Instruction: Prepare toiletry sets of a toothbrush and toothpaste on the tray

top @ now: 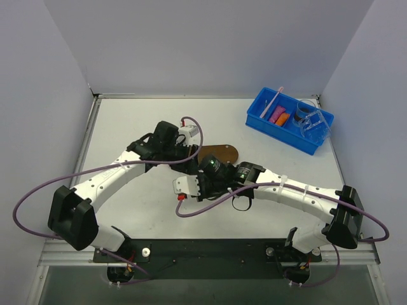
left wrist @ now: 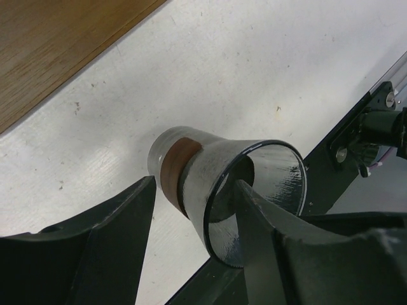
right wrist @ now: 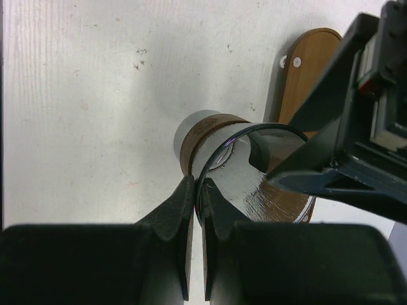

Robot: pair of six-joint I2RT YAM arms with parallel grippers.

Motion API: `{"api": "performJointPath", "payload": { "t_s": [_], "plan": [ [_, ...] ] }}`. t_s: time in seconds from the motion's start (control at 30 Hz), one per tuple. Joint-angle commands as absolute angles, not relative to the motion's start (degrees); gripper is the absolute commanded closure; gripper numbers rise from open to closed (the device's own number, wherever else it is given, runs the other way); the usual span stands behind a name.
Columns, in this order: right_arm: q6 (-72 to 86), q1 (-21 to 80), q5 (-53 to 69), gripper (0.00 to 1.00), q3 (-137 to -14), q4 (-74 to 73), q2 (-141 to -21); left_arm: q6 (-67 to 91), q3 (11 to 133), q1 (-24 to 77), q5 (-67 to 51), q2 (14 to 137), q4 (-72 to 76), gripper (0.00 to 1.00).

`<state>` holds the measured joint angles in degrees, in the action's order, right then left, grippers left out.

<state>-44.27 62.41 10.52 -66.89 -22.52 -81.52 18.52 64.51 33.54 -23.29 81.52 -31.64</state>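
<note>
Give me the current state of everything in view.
Clear cup: pinched at its rim, beside the tray, not on it.
Right gripper: shut on the clear cup.
Left gripper: open, fingers straddling the cup wall.
Tray: mostly hidden; no set visible on it.
Toothbrush: in the blue bin.
Toothpaste tubes: in the bin.
Second clear cup: in the bin.

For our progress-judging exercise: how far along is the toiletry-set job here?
Done: nothing yet; no set shows on the tray. In hand: the right gripper pinches the rim of a clear cup beside the tray, with the left gripper open astride its wall. Left: the toothbrush, magenta tube and orange tube lie in the blue bin with a second cup.
</note>
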Motion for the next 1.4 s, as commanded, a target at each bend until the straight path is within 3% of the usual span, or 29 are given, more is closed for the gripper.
{"api": "performJointPath", "payload": {
  "t_s": [0.0, 0.53, 0.67, 0.8, 1.0, 1.27, 1.37],
  "plan": [
    [-46.8, 64.0, 9.2, 1.00, -69.3, -22.1, -81.2, 14.7, 68.6, 34.8, -22.3, 82.8, -33.2, 0.41],
    [-46.1, 65.0, 8.7, 1.00, -69.1, -22.6, -80.9, 11.7, 66.9, 36.6, -28.5, 83.4, -34.1, 1.00],
    [-44.5, 65.0, 7.6, 1.00, -68.4, -21.4, -80.8, 12.9, 65.7, 36.6, -26.4, 81.3, -32.0, 1.00],
    [-42.6, 65.0, 5.6, 0.78, -66.9, -20.0, -79.8, 14.9, 65.5, 36.6, -21.7, 77.8, -30.6, 1.00],
    [-38.2, 64.8, 2.6, 0.63, -63.1, -15.5, -75.5, 18.4, 65.7, 36.3, -14.2, 74.9, -28.9, 1.00],
    [-24.7, 62.1, 1.9, 0.59, -53.7, -2.4, -64.0, 20.8, 66.0, 30.8, -7.1, 74.1, -26.0, 1.00],
    [-12.7, 57.1, 1.8, 0.58, -51.2, 2.2, -60.7, 20.9, 66.8, 26.9, -7.1, 75.6, -25.8, 1.00]
  ]
}}
